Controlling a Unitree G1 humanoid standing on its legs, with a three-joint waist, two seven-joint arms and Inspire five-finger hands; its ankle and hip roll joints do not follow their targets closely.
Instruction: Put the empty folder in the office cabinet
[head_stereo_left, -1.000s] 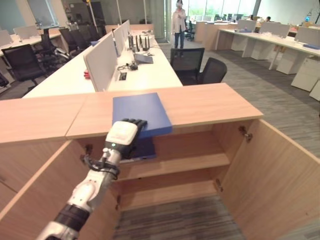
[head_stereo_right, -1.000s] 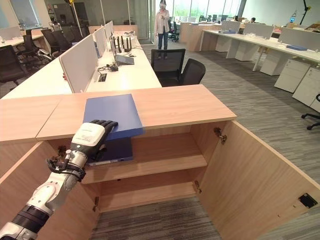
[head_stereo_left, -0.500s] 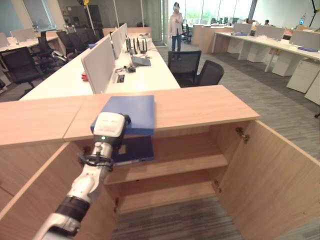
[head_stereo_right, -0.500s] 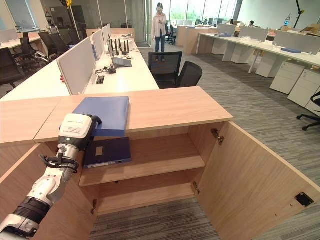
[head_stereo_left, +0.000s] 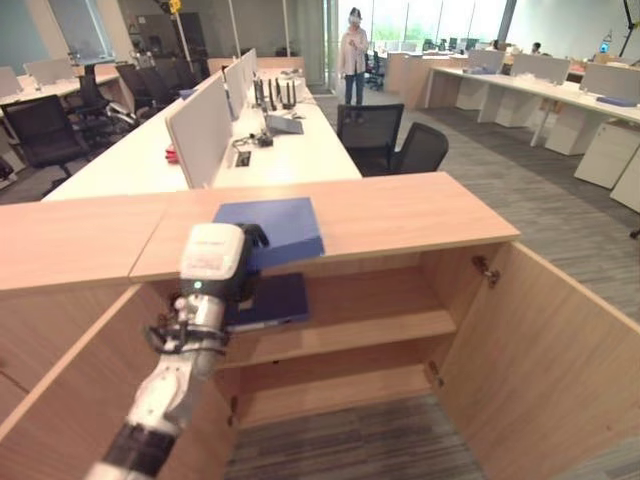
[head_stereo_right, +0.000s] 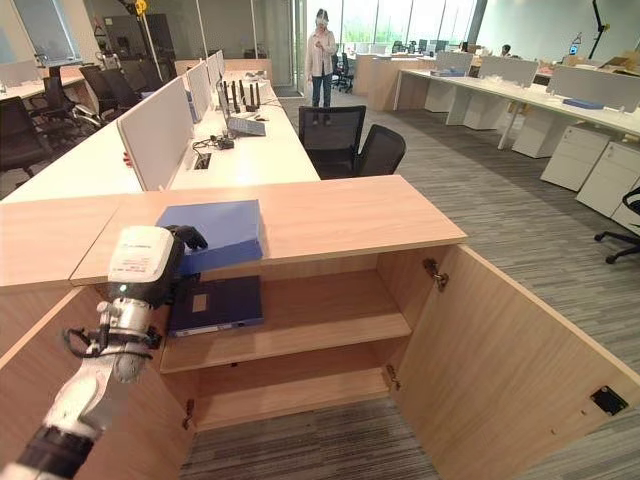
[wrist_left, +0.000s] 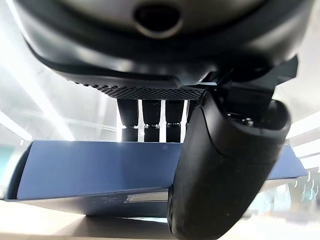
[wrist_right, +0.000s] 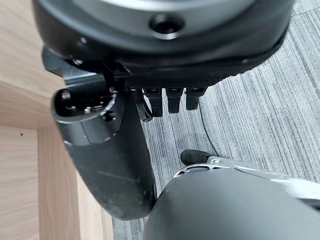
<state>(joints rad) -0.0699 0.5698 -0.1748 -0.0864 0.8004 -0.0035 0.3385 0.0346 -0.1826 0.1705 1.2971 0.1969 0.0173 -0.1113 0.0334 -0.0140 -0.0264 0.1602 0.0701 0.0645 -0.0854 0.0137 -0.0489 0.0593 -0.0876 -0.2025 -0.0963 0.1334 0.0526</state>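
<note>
Folder (head_stereo_left: 275, 228), flat, blue, on cabinet top (head_stereo_left: 400, 212), left robot hand (head_stereo_left: 215, 262) pinching its near edge.

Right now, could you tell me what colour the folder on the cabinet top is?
Blue; the folder shows best in the right eye view.

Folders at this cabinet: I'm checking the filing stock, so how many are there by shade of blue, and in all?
Lighter blue folder, on the cabinet top, pinched at its near edge by the left hand: 1
Dark navy folder, lying on the upper shelf: 1
Total: 2
</note>
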